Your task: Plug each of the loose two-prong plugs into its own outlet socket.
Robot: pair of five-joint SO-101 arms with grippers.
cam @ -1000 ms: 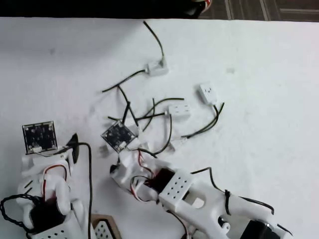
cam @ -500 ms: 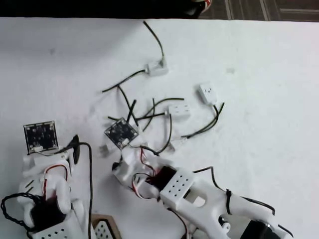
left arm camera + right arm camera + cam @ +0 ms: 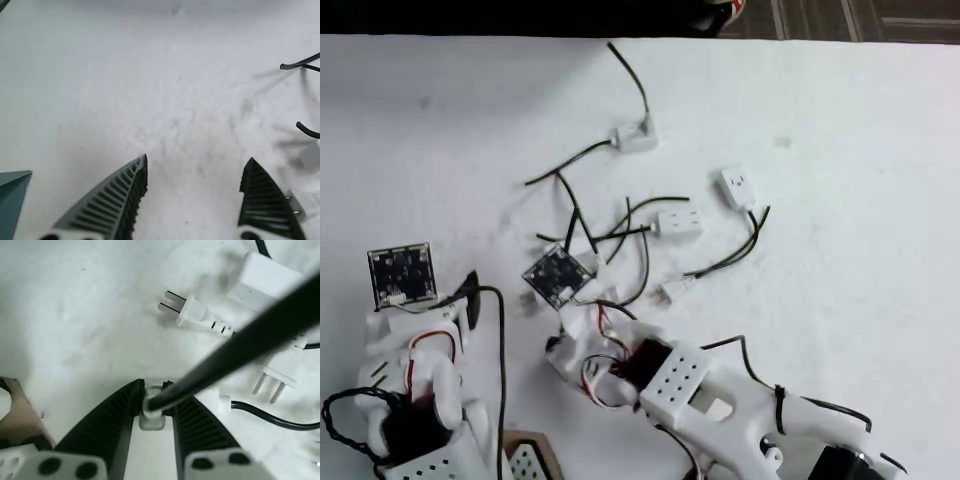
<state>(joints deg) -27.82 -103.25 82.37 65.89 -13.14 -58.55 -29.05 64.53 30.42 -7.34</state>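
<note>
White on worktop (image 3: 860, 120): several outlet sockets (image 3: 680, 222), several loose plugs (image 3: 192, 312); right pincer (image 3: 155, 390) clamping another plug (image 3: 151, 407); left pincer (image 3: 197, 165) wide.

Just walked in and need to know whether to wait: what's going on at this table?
The right gripper is shut on a small white plug at the end of a black cable, low over the tangle of cords. The left gripper hangs open over a bare part of the table, holding nothing. White outlet sockets lie among the cords, and another loose plug lies nearby with its prongs bare, so plugging in is not finished.
</note>
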